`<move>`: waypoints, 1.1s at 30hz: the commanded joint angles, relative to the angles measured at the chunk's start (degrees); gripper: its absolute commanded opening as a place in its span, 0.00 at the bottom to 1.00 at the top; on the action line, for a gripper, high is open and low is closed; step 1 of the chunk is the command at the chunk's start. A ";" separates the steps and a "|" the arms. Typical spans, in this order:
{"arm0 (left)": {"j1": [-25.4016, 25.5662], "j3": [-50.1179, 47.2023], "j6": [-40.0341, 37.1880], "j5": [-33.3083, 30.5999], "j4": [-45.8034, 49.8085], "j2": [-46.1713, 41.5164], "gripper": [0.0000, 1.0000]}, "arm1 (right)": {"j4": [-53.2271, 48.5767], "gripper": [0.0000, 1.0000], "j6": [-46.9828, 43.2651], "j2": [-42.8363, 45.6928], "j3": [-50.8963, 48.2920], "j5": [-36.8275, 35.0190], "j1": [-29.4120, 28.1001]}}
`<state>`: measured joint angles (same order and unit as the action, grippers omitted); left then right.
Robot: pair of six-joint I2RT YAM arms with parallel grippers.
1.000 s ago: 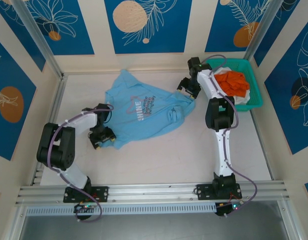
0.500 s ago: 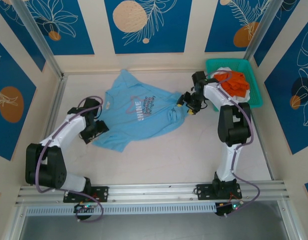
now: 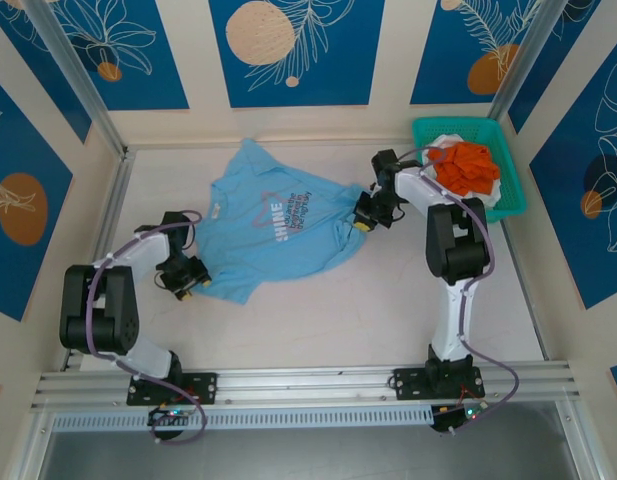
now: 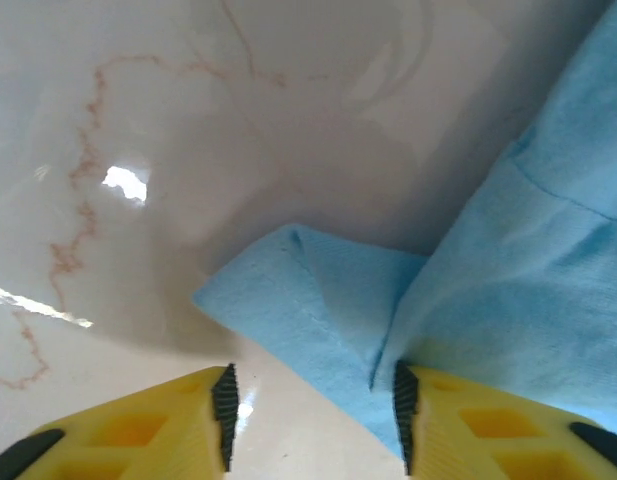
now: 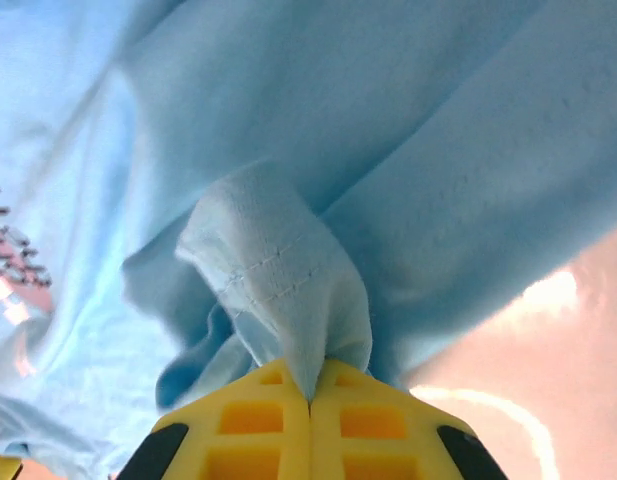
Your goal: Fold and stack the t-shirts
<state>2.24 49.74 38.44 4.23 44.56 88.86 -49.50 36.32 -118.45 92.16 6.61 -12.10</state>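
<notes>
At the table's (image 3: 338, 310) left side, the left gripper (image 3: 185, 283) sits at the lower left corner of the light blue t-shirt (image 3: 278, 235). Its jaws stand apart, with that folded-over corner lying between them. The shirt lies spread across mid-table, print up. At its right edge the right gripper (image 3: 363, 222) is pinched tight on 1 raised ridge of the blue cloth. Far right, the teal basket (image 3: 508, 175) holds the orange t-shirt (image 3: 466, 165) on the white t-shirt (image 3: 441, 145).

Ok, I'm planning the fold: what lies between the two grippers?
The blue shirt spans the stretch from the left gripper to the right gripper, as the top view shows. The right one is shut on a fold of it.
</notes>
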 commanded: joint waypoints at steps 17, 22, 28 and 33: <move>-0.50 1.71 -1.60 -0.44 1.94 -0.80 0.25 | -5.01 0.38 27.93 44.56 -52.54 -3.03 -0.56; -0.49 2.56 -2.88 0.12 3.95 -3.68 0.45 | -8.24 0.70 29.12 54.54 -51.76 -8.85 0.63; -0.48 2.23 -5.06 -1.77 4.79 -3.43 0.53 | -10.13 0.71 26.31 54.56 -52.27 -8.89 3.44; -0.23 2.46 -4.70 1.80 3.44 -3.76 0.53 | -8.51 0.69 24.09 50.69 -52.46 -8.36 5.02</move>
<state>2.24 51.40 34.37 4.34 47.27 85.76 -56.73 61.45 -66.28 40.01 -1.34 -7.73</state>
